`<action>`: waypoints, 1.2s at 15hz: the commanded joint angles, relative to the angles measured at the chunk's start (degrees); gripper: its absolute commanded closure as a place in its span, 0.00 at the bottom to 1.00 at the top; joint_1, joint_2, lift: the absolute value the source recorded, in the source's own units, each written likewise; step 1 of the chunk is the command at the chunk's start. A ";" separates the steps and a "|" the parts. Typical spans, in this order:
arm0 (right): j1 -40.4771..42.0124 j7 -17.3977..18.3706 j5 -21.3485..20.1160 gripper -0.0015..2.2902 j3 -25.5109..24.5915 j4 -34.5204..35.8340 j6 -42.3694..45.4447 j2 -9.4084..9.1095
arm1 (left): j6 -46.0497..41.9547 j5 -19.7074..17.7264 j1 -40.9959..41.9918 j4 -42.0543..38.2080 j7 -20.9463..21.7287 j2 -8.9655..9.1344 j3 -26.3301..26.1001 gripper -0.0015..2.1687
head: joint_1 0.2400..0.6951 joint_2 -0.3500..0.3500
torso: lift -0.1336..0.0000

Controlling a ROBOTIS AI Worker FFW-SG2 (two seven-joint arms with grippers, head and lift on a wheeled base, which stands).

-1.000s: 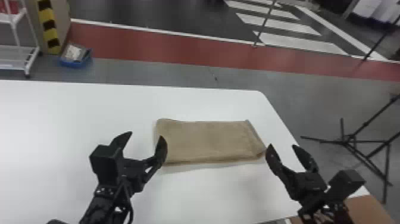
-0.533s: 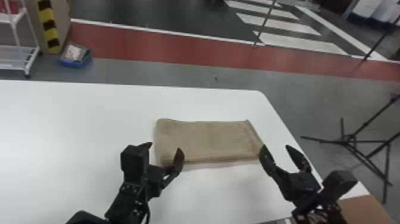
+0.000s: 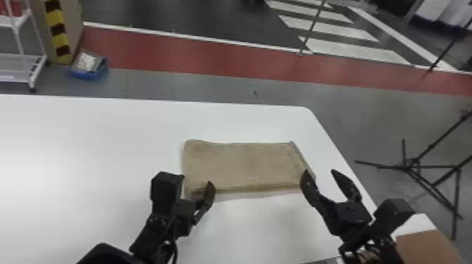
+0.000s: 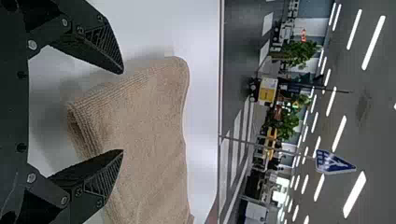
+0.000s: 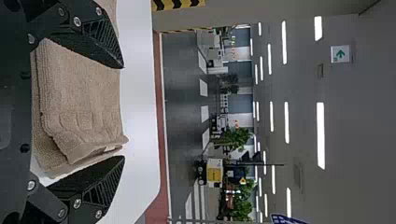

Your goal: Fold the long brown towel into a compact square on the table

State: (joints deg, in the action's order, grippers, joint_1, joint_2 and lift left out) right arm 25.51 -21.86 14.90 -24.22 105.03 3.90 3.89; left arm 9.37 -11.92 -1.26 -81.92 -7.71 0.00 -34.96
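Observation:
The brown towel [image 3: 246, 166] lies as a flat, layered rectangle on the white table [image 3: 87, 147]. My left gripper [image 3: 195, 185] is over its near left corner, while my right gripper [image 3: 319, 172] is at the near right corner, one finger overlapping the towel's edge and the other past it. In the left wrist view, the open left gripper [image 4: 122, 112] has the towel's folded corner [image 4: 100, 112] between and beyond its fingers. The right wrist view has the right gripper [image 5: 123, 112] open, with the towel's layered end [image 5: 84, 107] between and behind its fingers.
The table's right edge [image 3: 337, 149] slopes down close beside my right gripper. A brown cardboard piece [image 3: 426, 247] is at the lower right, near the right arm. Off the table stand a black tripod [image 3: 414, 165] and a white rack [image 3: 21, 56].
My left gripper has moved right, from beside the towel to its near left corner. The right gripper has shifted slightly left onto the right corner. The towel has kept its place and shape.

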 commanded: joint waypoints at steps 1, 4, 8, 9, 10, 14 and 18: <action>-0.46 0.06 -0.31 0.10 0.23 -0.17 -0.17 0.06 | 1.50 0.14 -0.06 0.00 -0.11 0.00 0.24 0.27 | 1.00 0.00 | 0.14; -0.99 0.06 -0.31 0.10 0.49 -0.79 -0.17 0.15 | 1.85 0.14 -0.06 -0.08 -0.20 -0.26 0.59 0.28 | 1.00 0.00 | 0.14; -1.60 0.06 -0.39 0.10 0.58 -1.40 -0.17 0.15 | 1.85 0.23 0.38 -0.70 -0.72 -0.53 1.21 0.73 | 1.00 0.00 | 0.14; -1.69 0.06 -0.31 0.10 0.67 -1.40 -0.17 0.06 | 2.02 0.23 0.56 -1.14 -0.55 -0.70 1.47 0.84 | 1.00 0.00 | 0.14; -1.78 0.15 -0.22 0.10 0.76 -1.58 -0.17 0.06 | 3.25 0.23 0.56 -2.11 0.07 -0.88 1.65 0.84 | 1.00 0.00 | 0.14; -1.86 0.32 -0.22 0.10 1.11 -1.58 -0.17 0.06 | 3.60 0.40 2.05 -5.01 0.07 -1.14 4.11 0.84 | 1.00 0.00 | 0.14; -2.66 0.68 -0.57 0.10 2.43 -1.67 -0.17 0.06 | 5.89 0.40 8.29 -14.50 0.07 -5.36 10.79 0.84 | 1.00 0.00 | 0.14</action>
State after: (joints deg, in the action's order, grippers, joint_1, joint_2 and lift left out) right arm 23.16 -21.21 14.53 -22.41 103.43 3.73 3.95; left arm 14.07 -11.50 4.23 -92.19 -7.62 -3.52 -26.86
